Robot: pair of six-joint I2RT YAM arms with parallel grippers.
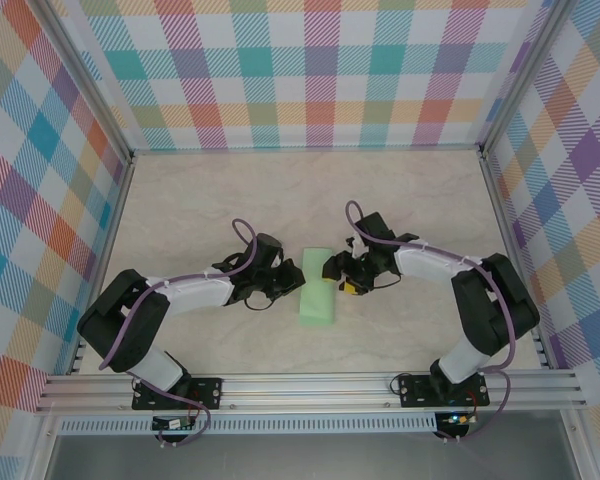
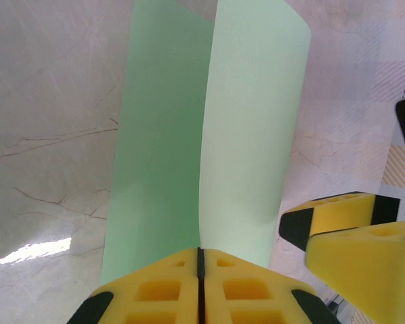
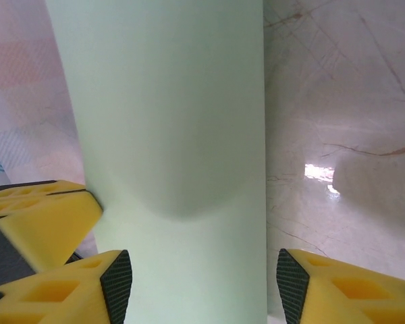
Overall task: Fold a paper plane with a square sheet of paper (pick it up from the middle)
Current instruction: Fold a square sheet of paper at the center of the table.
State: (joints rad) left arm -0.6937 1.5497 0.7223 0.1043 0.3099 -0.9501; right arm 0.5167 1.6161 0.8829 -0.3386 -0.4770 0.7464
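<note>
The square sheet of paper [image 1: 318,290] is pale green and stands bent into a narrow doubled strip on the table between my two arms. My left gripper [image 1: 289,283] is at its left side. In the left wrist view the left gripper [image 2: 201,251] is shut on the near edge of the paper [image 2: 246,128], where a ridge line rises from the jaws. My right gripper [image 1: 342,272] is at the strip's right side. In the right wrist view the right gripper [image 3: 204,287] is open, its pads set either side of the curved paper [image 3: 175,128].
The pale marble tabletop [image 1: 200,200] has bare room behind and to both sides of the arms. Checked walls [image 1: 310,70] close in the back and sides. An aluminium rail [image 1: 310,385] runs along the near edge. Each wrist view shows the other gripper's yellow fingers [image 2: 344,233] close by.
</note>
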